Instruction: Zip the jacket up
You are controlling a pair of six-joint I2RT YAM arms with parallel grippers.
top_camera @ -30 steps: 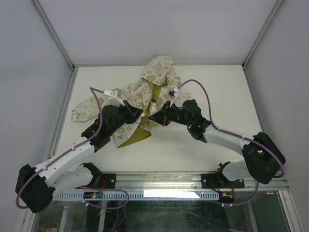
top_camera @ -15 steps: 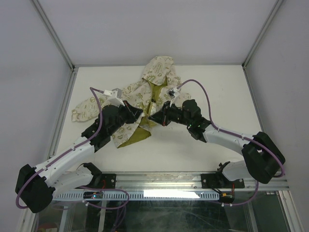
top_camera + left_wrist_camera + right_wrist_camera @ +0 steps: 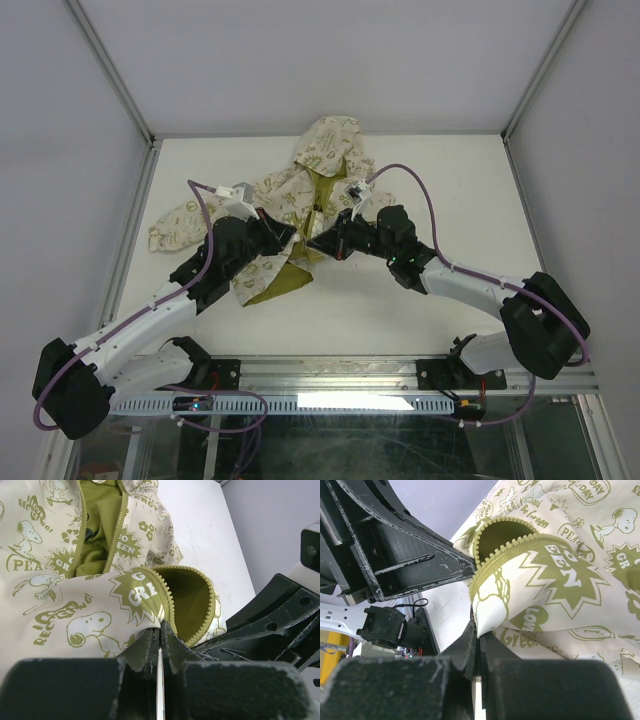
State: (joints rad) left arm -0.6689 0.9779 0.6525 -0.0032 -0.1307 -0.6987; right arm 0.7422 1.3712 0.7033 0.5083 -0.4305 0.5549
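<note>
The right gripper (image 3: 320,243) has stayed in place since earlier. Both arms reach inward, each clamped on a zipper edge of the jacket (image 3: 300,185), which lies at the table's (image 3: 440,190) middle.

Arms angled inward, left tool (image 3: 290,236) and right tool (image 3: 316,243) nearly tip-to-tip, both pinching the jacket (image 3: 330,150)

Lab enclosure: white table (image 3: 445,170), grey walls (image 3: 320,60), metal frame (image 3: 111,70).

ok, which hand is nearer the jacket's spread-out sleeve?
Left. The left hand pinches the jacket on the side nearer the sleeve; the right hand grips it across the opening, farther off.
</note>
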